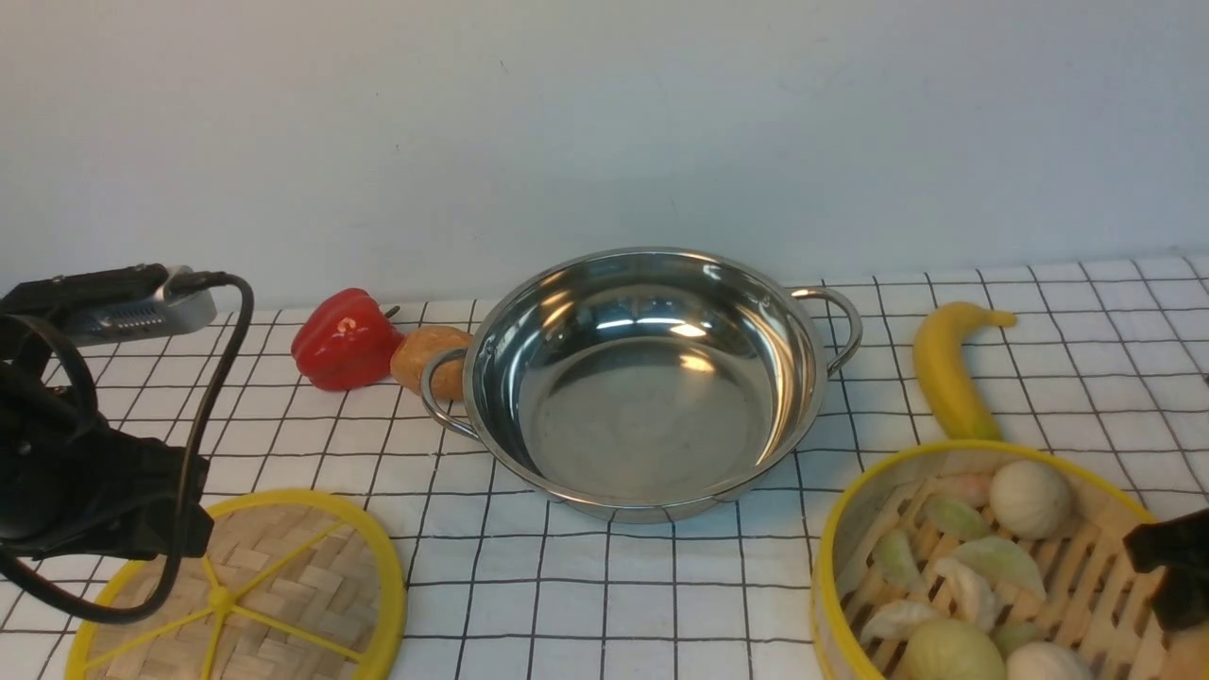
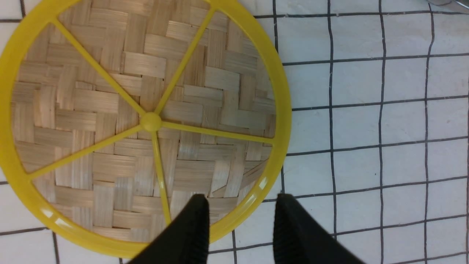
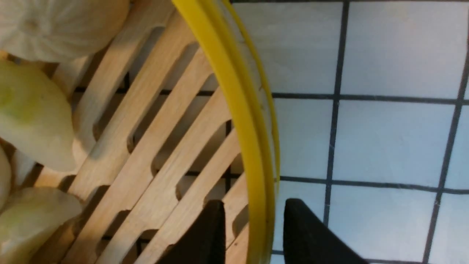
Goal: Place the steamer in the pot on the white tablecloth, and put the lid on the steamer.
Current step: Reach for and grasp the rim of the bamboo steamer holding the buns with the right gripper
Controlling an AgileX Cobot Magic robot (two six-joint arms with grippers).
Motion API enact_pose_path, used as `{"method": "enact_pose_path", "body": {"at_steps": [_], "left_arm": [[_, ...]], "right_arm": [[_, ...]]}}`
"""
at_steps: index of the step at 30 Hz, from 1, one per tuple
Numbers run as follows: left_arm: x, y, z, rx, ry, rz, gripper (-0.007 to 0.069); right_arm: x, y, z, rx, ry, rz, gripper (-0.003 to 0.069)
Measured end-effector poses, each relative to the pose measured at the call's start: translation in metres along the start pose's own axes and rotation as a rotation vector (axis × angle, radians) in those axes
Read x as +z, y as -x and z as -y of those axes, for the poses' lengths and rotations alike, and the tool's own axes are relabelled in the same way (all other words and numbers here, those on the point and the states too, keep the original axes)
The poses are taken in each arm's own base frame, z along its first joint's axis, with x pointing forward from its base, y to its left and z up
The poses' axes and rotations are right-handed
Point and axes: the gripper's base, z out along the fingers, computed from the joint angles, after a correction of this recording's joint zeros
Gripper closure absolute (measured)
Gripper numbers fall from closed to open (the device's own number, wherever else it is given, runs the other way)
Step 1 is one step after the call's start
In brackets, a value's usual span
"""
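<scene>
Steamer (image 1: 843,552) rim between right gripper (image 3: 253,205) jaws (lid (image 1: 274,576) well apart)

**Left arm** (image 1: 85,472): black, at the near left edge of the front view, with the wrist bent downward and a black cable (image 1: 227,359) looping past it. **Left gripper** (image 2: 240,200): two black ribbed fingers (image 2: 190,234) point downward, the jaws stand about half open, and nothing is clamped between them. **Right gripper** (image 1: 1171,567): only its dark tip enters the front view, low at the near right edge. In the right wrist view (image 3: 254,203) its fingers (image 3: 307,238) also point downward and are parted.
</scene>
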Motion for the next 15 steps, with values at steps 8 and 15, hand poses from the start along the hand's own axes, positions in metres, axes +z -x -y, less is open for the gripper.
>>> {"method": "enact_pose_path", "body": {"at_steps": [8, 15], "left_arm": [[0.0000, 0.0003, 0.0009, -0.005, -0.009, 0.003, 0.0382], [0.0000, 0.0006, 0.0015, -0.009, -0.017, 0.006, 0.0382]], "right_arm": [[0.0000, -0.0001, 0.0009, 0.008, -0.010, -0.001, 0.0475], [0.0001, 0.0001, 0.0005, 0.010, -0.014, 0.002, 0.0571]]}}
